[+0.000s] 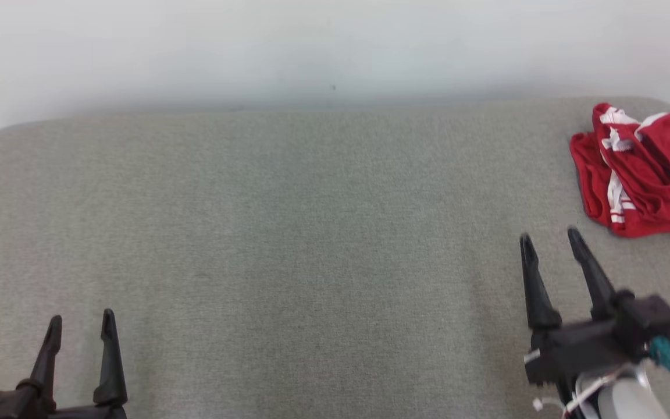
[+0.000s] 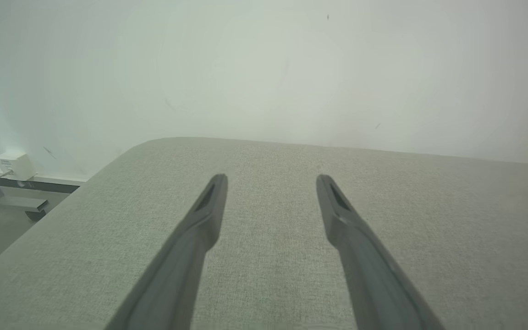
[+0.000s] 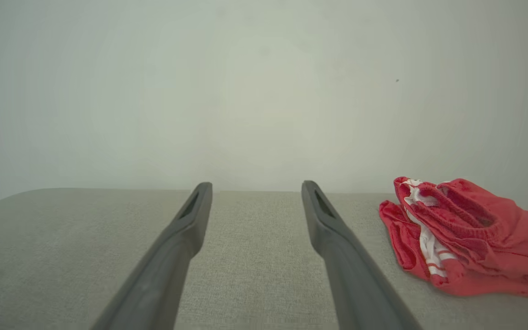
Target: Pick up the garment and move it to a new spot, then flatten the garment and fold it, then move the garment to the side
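The garment [image 1: 655, 174], red with white stripes, lies crumpled at the far right corner of the grey surface [image 1: 312, 233]. It is so bunched that its long axis and facing cannot be told, and the head view's right edge cuts it off. The left gripper [image 1: 82, 320] and right gripper [image 1: 547, 235] hold their jaws spread and empty, the right near the garment.

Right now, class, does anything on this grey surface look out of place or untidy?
Yes: the red garment lies crumpled in a heap at the far right of the grey surface, not spread flat.
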`<state>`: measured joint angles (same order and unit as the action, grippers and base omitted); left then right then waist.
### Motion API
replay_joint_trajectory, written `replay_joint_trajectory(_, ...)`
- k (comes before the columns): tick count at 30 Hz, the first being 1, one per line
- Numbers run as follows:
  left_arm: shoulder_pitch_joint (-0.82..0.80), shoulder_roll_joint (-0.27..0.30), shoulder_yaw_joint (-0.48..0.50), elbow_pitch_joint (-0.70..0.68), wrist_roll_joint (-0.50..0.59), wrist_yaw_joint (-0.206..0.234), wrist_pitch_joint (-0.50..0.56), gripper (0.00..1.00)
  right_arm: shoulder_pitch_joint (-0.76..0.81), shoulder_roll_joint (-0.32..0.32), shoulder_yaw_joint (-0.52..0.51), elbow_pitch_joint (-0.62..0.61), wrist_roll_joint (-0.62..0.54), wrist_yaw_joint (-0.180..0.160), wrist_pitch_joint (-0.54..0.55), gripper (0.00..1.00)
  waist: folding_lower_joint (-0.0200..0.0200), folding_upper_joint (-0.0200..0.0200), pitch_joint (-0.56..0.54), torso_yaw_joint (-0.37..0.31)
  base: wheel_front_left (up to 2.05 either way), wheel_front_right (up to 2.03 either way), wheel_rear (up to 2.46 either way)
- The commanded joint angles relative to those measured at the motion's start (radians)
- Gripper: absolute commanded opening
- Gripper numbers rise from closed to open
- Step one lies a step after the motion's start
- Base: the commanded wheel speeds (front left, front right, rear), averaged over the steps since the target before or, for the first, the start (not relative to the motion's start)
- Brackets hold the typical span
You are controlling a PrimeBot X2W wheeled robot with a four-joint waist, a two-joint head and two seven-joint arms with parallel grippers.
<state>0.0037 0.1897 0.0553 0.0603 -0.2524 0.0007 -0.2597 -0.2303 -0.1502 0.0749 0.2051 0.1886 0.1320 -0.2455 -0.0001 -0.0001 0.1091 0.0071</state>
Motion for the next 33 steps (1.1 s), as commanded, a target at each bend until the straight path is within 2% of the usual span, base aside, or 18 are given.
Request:
replay_joint_trajectory(1,0.02,-0.004,-0.001,0.009,-0.004,0.002,-0.004,1.0,0.064,0.024,-0.023,-0.031,-0.014,-0.003,0.008,1.0,0.0001,0.0001,-0.04,0.025,0.0,0.0,0.0)
replay_joint_trajectory(8,0.068,-0.006,-0.003,0.023,-0.002,-0.002,-0.005,1.0,0.193,0.066,-0.07,-0.088,-0.027,-0.003,0.023,1.0,0.0001,0.0001,-0.085,0.035,0.0,0.0,0.0)
replay_joint_trajectory(16,0.103,0.004,-0.045,0.039,0.007,-0.054,-0.006,1.0,0.286,0.09,-0.081,-0.106,-0.047,-0.003,0.029,1.0,0.0001,0.0001,-0.122,0.041,0.0,0.0,0.0)
replay_joint_trajectory(24,0.087,-0.01,-0.05,0.042,0.009,-0.07,-0.006,1.0,0.296,0.095,-0.069,-0.105,-0.046,-0.003,0.036,1.0,0.0001,0.0001,-0.126,0.032,0.0,0.0,0.0)
replay_joint_trajectory(33,0.086,-0.015,-0.038,0.043,0.027,-0.064,-0.006,1.0,0.301,0.096,-0.073,-0.1,-0.042,-0.003,0.037,1.0,0.0001,0.0001,-0.128,0.021,0.0,0.0,0.0)
